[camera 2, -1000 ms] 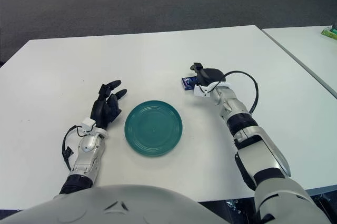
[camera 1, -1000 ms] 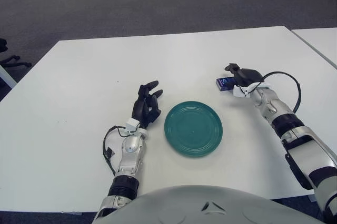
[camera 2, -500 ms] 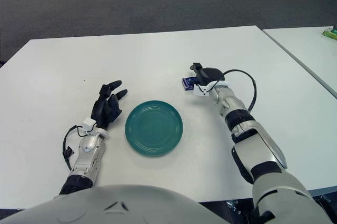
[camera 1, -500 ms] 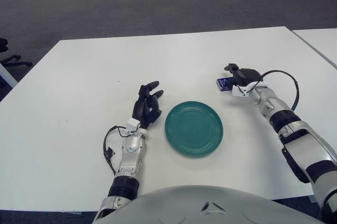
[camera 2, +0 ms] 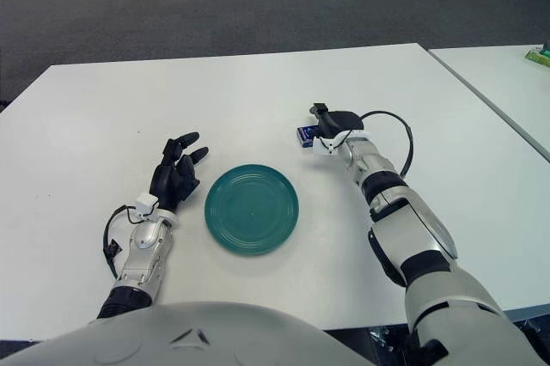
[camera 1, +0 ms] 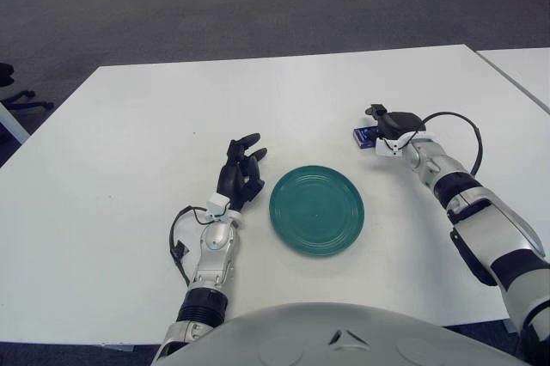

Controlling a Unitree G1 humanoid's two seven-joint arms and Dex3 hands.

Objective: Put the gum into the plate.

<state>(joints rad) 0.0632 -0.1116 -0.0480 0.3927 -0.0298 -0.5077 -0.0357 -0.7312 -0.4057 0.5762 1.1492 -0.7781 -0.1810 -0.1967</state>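
The gum [camera 1: 364,136], a small dark blue pack, lies on the white table [camera 1: 129,143] to the upper right of the green plate [camera 1: 316,210]. My right hand [camera 1: 388,122] is on the pack, with its fingers curled over the pack's right end and the thumb behind it. The pack's left end sticks out from under the hand, and it rests on the table. The plate holds nothing. My left hand [camera 1: 240,167] lies on the table just left of the plate, with its fingers spread and nothing in them.
A second white table [camera 1: 524,65] stands to the right, across a narrow gap. A small green object [camera 2: 539,54] sits on it at the far right. Grey carpet lies beyond the table's far edge.
My right hand has shifted slightly left and up onto the gum, and its forearm has swung in. The gum, the plate and the left hand have stayed put.
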